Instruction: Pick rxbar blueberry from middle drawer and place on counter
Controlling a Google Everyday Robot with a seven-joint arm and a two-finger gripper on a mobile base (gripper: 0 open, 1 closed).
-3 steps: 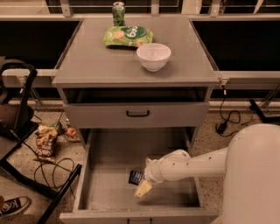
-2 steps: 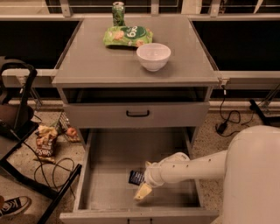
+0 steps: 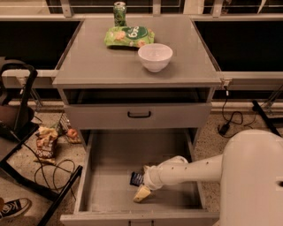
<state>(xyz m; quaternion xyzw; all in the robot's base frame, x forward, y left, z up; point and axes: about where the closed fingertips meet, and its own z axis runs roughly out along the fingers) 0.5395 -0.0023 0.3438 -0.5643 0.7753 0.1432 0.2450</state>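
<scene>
Gray metal makes up the whole cabinet. Its middle drawer (image 3: pixel 110 176) is pulled far out toward the camera, showing a flat floor and low side walls. The rxbar blueberry (image 3: pixel 136 178), a small dark packet with faint pale print, lies flat on that floor, just left of centre and toward the front. The white arm (image 3: pixel 190 170) reaches in from the right, over the drawer's side wall. The hand (image 3: pixel 142 194) is at its end, low over the drawer floor just in front of the bar, with a cream-coloured tip angled down and to the left. The bar's right end is hidden behind the hand, so I cannot tell whether the two touch. The hand is still spread, not pressed together.

Above the open drawer, the upper drawer front (image 3: pixel 139 114) with its black handle is shut. The tabletop (image 3: pixel 88 62) carries a white bowl (image 3: pixel 155 56) near its middle and a green snack bag (image 3: pixel 129 36) behind that. A green can (image 3: pixel 120 13) stands upright at the back edge. On the floor to the left, snack packets (image 3: pixel 45 143) lie among black cables.
</scene>
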